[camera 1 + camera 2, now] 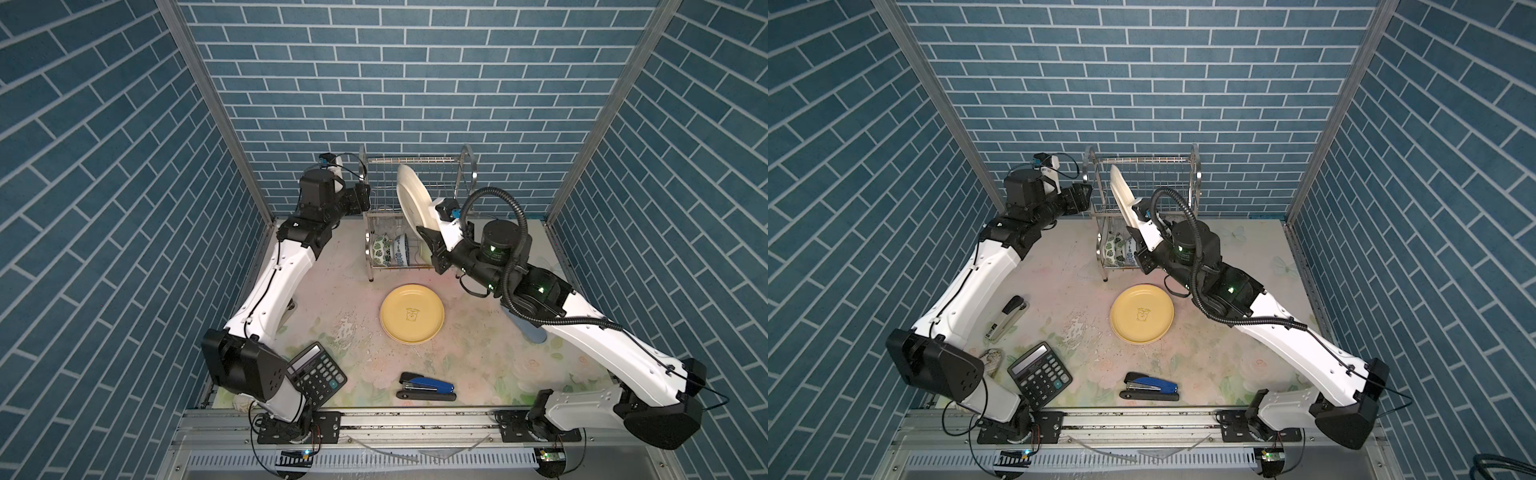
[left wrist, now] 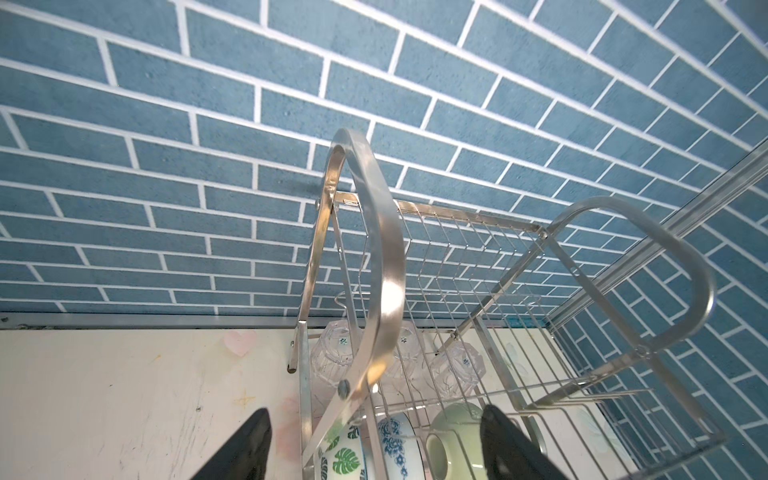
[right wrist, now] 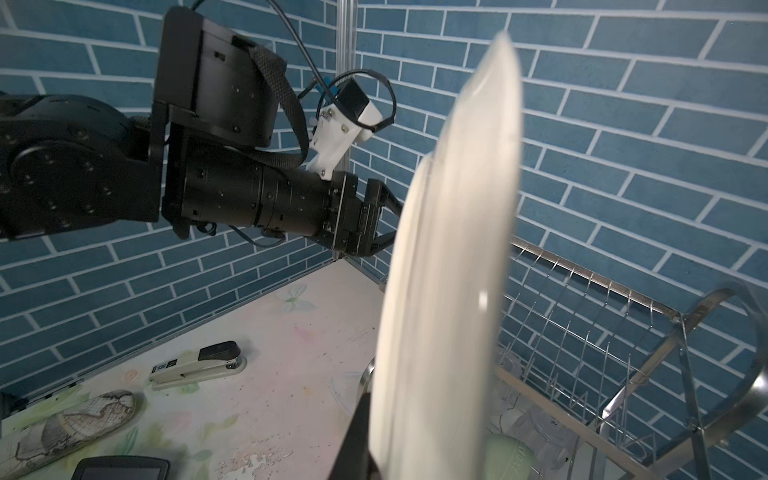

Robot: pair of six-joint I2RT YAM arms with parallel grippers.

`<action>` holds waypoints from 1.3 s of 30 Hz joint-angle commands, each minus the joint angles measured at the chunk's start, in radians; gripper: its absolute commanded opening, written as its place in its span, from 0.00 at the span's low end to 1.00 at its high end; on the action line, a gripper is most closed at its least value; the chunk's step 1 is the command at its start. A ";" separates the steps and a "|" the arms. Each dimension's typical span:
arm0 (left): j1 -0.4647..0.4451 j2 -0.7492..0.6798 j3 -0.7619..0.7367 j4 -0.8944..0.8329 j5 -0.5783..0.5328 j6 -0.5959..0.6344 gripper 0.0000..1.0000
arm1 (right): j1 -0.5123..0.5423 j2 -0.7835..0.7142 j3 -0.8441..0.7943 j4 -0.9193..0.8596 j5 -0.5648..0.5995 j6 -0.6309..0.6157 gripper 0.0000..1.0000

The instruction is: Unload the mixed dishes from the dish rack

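Observation:
The steel dish rack (image 1: 415, 159) (image 1: 1142, 158) stands at the back of the table. My right gripper (image 1: 431, 240) (image 3: 399, 449) is shut on a cream plate (image 1: 410, 199) (image 3: 449, 270), held on edge and tilted over the rack's upper tier. My left gripper (image 1: 365, 198) (image 2: 376, 411) is open beside the rack's left arched frame (image 2: 374, 249), holding nothing. A green-leaf bowl (image 2: 343, 457), a blue-patterned bowl (image 2: 395, 440) and a pale green bowl (image 2: 453, 432) stand in the lower tier, with clear tumblers (image 2: 336, 353) behind them. A yellow plate (image 1: 411, 313) lies flat in front of the rack.
A black calculator (image 1: 318, 372) and a blue stapler (image 1: 426, 386) lie near the front edge. A grey stapler (image 1: 1005, 318) and a map-patterned oval object (image 1: 990, 359) lie under the left arm. Brick walls close in the back and both sides.

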 commanded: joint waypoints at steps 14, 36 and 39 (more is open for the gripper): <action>0.005 -0.383 -0.267 -0.233 -0.085 -0.117 0.80 | 0.359 -0.009 -0.186 0.225 0.535 -0.432 0.00; 0.005 -0.581 -0.529 -0.335 0.093 -0.162 0.89 | 0.553 0.142 -0.403 0.373 0.843 -0.610 0.00; 0.005 -0.586 -0.559 -0.323 0.134 -0.174 0.89 | 0.555 0.162 -0.427 0.419 0.876 -0.654 0.00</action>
